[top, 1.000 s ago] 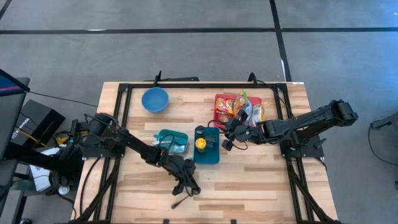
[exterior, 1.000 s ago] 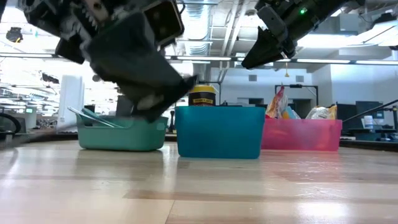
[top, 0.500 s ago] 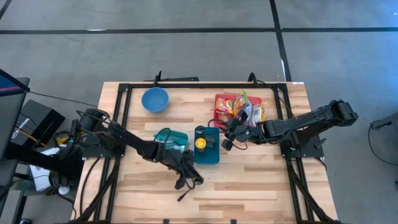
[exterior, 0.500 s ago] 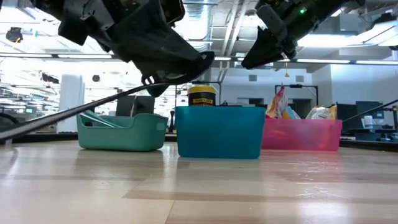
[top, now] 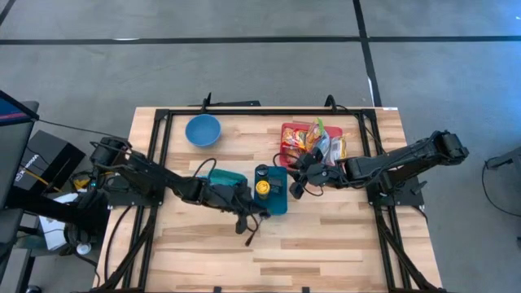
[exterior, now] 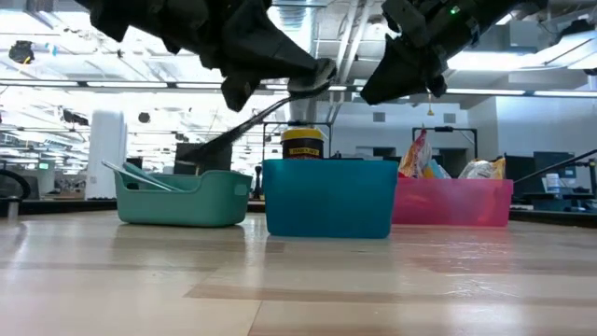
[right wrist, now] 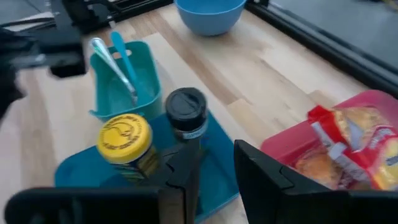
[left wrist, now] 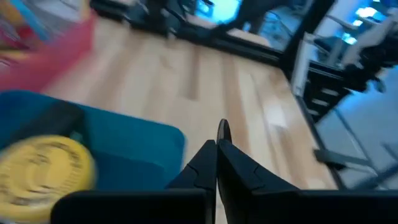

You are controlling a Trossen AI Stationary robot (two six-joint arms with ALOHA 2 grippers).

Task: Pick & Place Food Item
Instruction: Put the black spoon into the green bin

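My left gripper [top: 259, 213] hangs just in front of the blue bin [top: 277, 203], shut on a thin dark utensil [exterior: 233, 135]. The bin holds a yellow-lidded jar [top: 262, 188] and a dark-lidded jar [right wrist: 186, 109]. My right gripper [top: 297, 184] hovers open over the bin's right side with nothing between its fingers [right wrist: 214, 165]. Food packets [top: 313, 138] lie in the red tray [top: 286, 130] behind it. My left gripper pinches one end of the dark utensil [left wrist: 222, 129] between its two shut fingertips. The fingers reach in from the table's left, slanting a little downward. The rest of the utensil [top: 249, 234] slants down from the fingers toward the near edge, clear of the table.
A teal bin [top: 230, 177] with light utensils stands left of the blue bin, under my left arm. A blue bowl [top: 203, 129] sits at the far left. Bare wooden tabletop [top: 326, 244] lies along the near side.
My left gripper has risen and gone toward the far edge, up to the blue bin, tipping closer to level. The dark utensil has come up with it and now hangs higher above the table, still slanting down toward the near edge.
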